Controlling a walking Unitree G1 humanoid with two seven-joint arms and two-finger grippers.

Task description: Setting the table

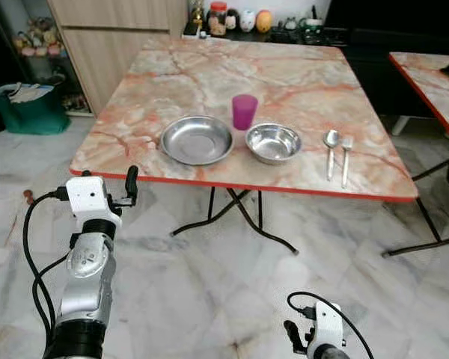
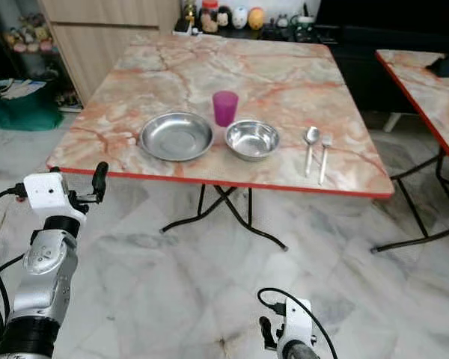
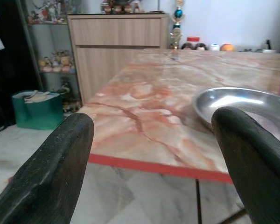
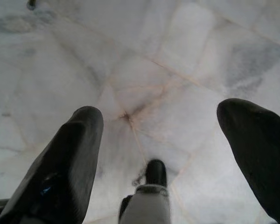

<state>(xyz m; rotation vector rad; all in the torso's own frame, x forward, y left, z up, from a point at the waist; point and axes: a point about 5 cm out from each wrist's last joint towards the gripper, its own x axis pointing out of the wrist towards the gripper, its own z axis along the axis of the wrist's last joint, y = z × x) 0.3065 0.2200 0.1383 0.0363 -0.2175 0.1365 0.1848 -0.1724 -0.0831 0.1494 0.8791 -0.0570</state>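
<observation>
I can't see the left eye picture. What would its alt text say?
A marble-patterned table holds a metal plate, a purple cup, a metal bowl, a spoon and a fork. The left gripper is raised before the table's edge, fingers apart; the right gripper hangs low over the floor.

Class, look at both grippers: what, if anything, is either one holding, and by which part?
Nothing is held. The left gripper is open, short of the table; the right gripper hangs open over the floor.

On the table (image 1: 172, 82) sit a plate (image 1: 197, 140), a cup (image 1: 245, 111), a bowl (image 1: 273, 143), a spoon (image 1: 331, 151) and a fork (image 1: 346, 159). The left gripper (image 1: 129, 187) hangs raised before the table's edge; the right gripper (image 1: 293, 338) hangs low over the floor (image 1: 209, 277).
</observation>
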